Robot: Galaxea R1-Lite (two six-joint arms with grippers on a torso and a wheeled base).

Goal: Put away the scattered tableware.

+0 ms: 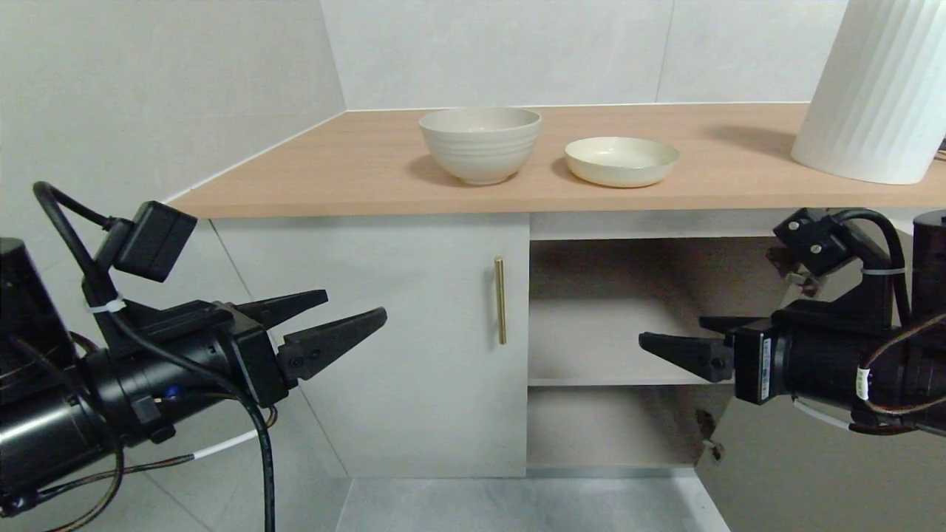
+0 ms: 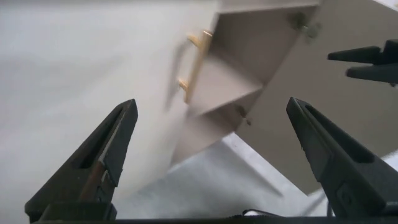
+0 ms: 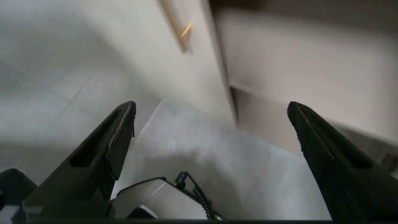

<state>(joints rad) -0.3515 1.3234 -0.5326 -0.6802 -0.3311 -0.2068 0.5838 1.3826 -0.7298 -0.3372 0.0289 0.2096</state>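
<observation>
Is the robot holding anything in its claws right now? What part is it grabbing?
Nothing. The left gripper and right gripper are both open and empty. The bowl and dish sit untouched on the counter.

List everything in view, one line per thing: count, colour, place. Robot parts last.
Deep bowl: one, off-white, ribbed, on the countertop, left of the dish and apart from it.
Shallow dish: one, cream, on the countertop, right of the bowl.
Ribbed vessel: one, white, at the countertop's right end.
Countertop: one, light wood, over the cupboard.
Closed door: one, pale grey, left half of the cupboard.
Handle: one, gold, upright, at the closed door's right edge.
Open compartment: one, right half of the cupboard.
Shelf: one, pale, across the compartment.
Floor: grey tiles, below the cupboard.
Left gripper: one, black, open, in front of the closed door.
Right gripper: one, black, open, in front of the open compartment.
</observation>
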